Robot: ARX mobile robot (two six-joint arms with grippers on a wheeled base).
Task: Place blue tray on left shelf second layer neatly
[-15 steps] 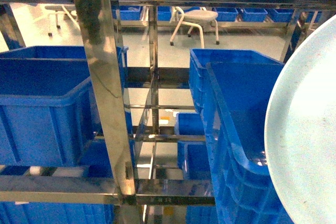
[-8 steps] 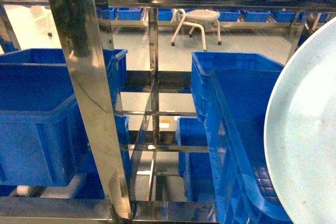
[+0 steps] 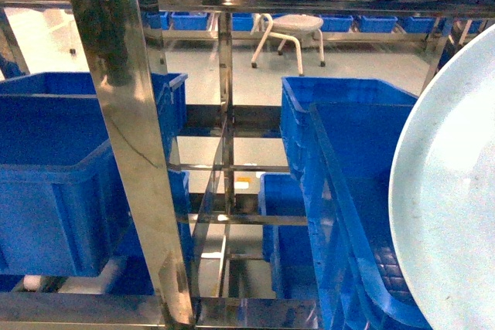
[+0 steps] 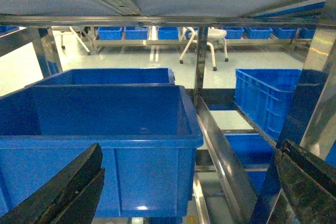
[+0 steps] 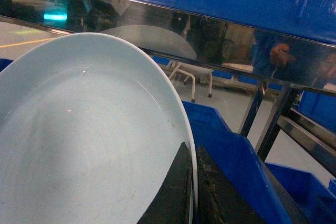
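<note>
The pale blue tray (image 3: 452, 206) stands on edge at the right of the head view, in front of a deep blue crate (image 3: 348, 191). In the right wrist view the blue tray (image 5: 89, 140) fills the left half, and my right gripper (image 5: 193, 187) is shut on its rim. The left shelf is the mirror-like steel rack (image 3: 128, 144); its tier rail (image 3: 77, 308) carries a deep blue crate (image 3: 54, 175). I cannot tell which tier is the second layer. My left gripper (image 4: 186, 192) is open with nothing in it, facing a blue crate (image 4: 105, 129).
A steel crossbeam (image 5: 210, 30) runs just above the tray's top edge. More blue crates (image 4: 265, 98) sit on the right-hand tiers and along the far wall. A white stool (image 3: 290, 32) stands on the floor behind the rack.
In the head view the rack upright has slid left and the tier rail has dropped lower in frame. The tray stays at the right edge, still held.
</note>
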